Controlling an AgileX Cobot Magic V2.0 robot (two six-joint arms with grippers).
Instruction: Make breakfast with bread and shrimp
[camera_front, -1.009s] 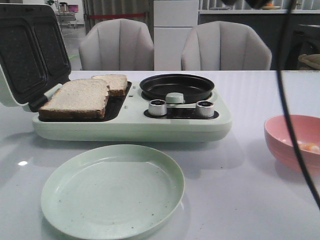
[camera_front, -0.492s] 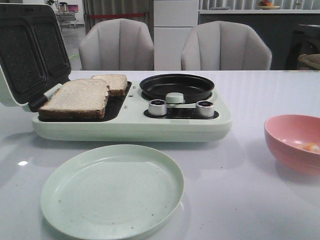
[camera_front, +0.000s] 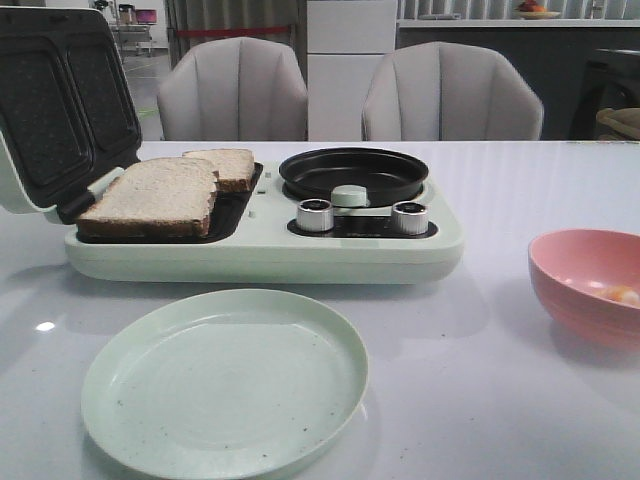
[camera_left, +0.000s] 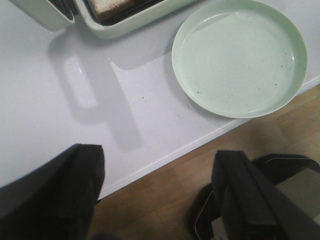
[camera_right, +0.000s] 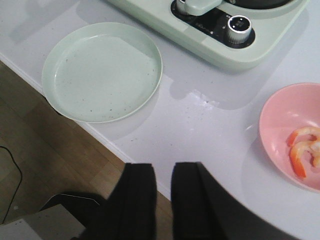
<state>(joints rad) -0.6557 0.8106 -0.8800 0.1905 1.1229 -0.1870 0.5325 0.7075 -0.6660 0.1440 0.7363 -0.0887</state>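
bread (camera_front: 160, 193): 2 slices on dark plate of open breakfast maker (camera_front: 260, 245), one overlapping the other. shrimp (camera_right: 302, 152) in pink bowl (camera_right: 280, 125), table's right side, well apart from maker. pale green plate (camera_front: 225, 380) in front of maker, nothing on it. left gripper (camera_left: 157, 192) fingers wide apart, holding nothing. right gripper (camera_right: 164, 192) fingers nearly together w/ narrow gap, nothing between.
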